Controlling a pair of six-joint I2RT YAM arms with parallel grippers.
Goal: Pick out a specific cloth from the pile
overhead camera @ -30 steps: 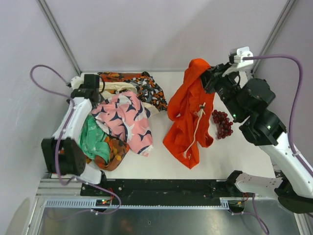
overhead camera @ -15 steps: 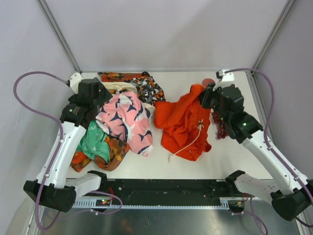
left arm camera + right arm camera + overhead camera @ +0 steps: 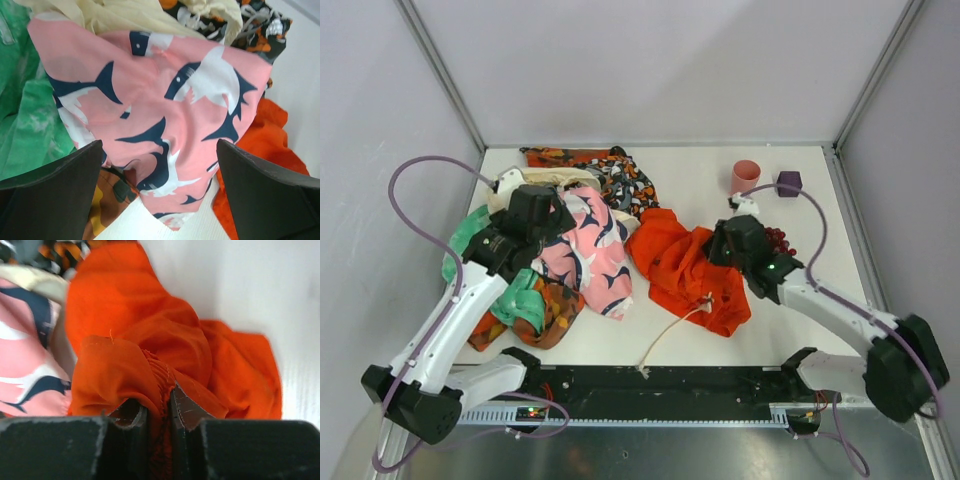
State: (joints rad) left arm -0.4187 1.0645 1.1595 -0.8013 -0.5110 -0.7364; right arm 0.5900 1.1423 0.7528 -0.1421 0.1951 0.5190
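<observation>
The plain red-orange cloth (image 3: 685,270) lies crumpled on the white table right of the pile, with a cream drawstring (image 3: 670,335) trailing toward the front edge. My right gripper (image 3: 725,250) is low over its right part and shut on a fold of it (image 3: 160,375). The pile (image 3: 570,235) of green, cream, pink shark-print and orange-black cloths lies at the left. My left gripper (image 3: 545,215) hovers open and empty over the pink shark-print cloth (image 3: 165,105); the red-orange cloth's edge shows at the right of the left wrist view (image 3: 265,135).
A pink cup (image 3: 746,177) and a small purple block (image 3: 788,183) stand at the back right. A bunch of dark red grapes (image 3: 780,240) lies just right of my right gripper. The frame posts stand at the back corners.
My right gripper has come down from high at the back right, lowering the red-orange cloth onto the table. My left arm has swung right, over the pink cloth.
</observation>
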